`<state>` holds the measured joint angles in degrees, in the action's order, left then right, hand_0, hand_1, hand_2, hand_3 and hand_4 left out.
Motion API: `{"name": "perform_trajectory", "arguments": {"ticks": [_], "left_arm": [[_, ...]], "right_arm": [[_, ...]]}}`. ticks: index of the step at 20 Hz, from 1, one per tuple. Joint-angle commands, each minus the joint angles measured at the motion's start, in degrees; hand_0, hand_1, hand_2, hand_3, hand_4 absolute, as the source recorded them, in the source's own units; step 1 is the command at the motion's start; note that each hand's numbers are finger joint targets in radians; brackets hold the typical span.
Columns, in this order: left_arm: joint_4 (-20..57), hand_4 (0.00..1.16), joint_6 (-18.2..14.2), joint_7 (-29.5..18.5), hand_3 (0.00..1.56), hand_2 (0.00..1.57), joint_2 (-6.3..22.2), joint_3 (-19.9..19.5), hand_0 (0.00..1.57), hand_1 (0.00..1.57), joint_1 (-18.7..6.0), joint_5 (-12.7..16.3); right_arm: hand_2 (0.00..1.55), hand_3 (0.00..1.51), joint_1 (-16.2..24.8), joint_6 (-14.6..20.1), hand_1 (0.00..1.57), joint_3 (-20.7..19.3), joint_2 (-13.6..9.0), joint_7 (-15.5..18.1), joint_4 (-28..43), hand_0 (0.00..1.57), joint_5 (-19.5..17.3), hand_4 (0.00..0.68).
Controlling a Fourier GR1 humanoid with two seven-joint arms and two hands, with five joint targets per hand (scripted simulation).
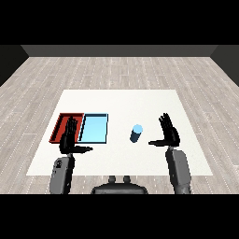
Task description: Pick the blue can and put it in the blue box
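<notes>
Right robot hand (pixel 169 132): fingers straight and spread, thumb out toward the middle, holding nothing. It hovers near the can (pixel 136 133), on the can's right, with a clear gap between them. Left robot hand (pixel 70 136): also released, fingers straight, thumb pointing inward, sitting over the near edge of the red tray (pixel 59 122).

Can stands upright on the tabletop (pixel 121 102), between the right robot hand and the blue tray (pixel 94 128), apart from both.

Progress, as judged: nothing done so far. No grasp, no lift; blue tray holds nothing. All steps remain: close on the can, carry it left, set it in the blue tray. Right robot hand looks the likelier one for the reach.

Hard to read: left robot hand covers part of the red tray, so its near corner is hidden. Height of either hand above the tabletop cannot be told from this one view. Both forearms run off the lower edge.
</notes>
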<state>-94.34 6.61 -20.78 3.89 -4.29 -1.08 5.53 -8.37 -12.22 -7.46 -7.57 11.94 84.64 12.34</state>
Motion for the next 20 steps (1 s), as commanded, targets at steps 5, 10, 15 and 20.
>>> {"name": "perform_trajectory", "arguments": {"ticks": [5,10,15,20], "left_arm": [[-0.05,0.0,-3.08,-0.96,0.0,0.0,-2.13,1.48,0.0,0.0,0.29,-2.76],[-0.56,0.0,-1.75,0.11,0.0,0.0,-1.43,0.77,0.0,0.0,-1.58,-0.75],[1.67,0.0,2.5,-2.49,0.0,0.0,2.04,-3.66,0.0,0.0,-0.09,2.93],[0.13,0.0,0.58,0.93,0.0,0.0,0.09,-1.99,0.0,0.0,-0.67,3.02]], "right_arm": [[0.0,0.0,-4.33,-0.84,0.0,-0.87,-0.5,-1.66,-3.2,0.0,1.52,0.0],[0.0,0.0,-1.28,1.84,0.0,0.81,2.47,-3.27,0.9,0.0,1.64,0.0],[0.0,0.0,-2.68,3.97,0.0,2.67,4.29,-8.35,3.08,0.0,2.63,0.0],[0.0,0.0,-5.76,6.5,0.0,5.05,7.45,0.47,-8.8,0.0,1.08,0.0]]}}
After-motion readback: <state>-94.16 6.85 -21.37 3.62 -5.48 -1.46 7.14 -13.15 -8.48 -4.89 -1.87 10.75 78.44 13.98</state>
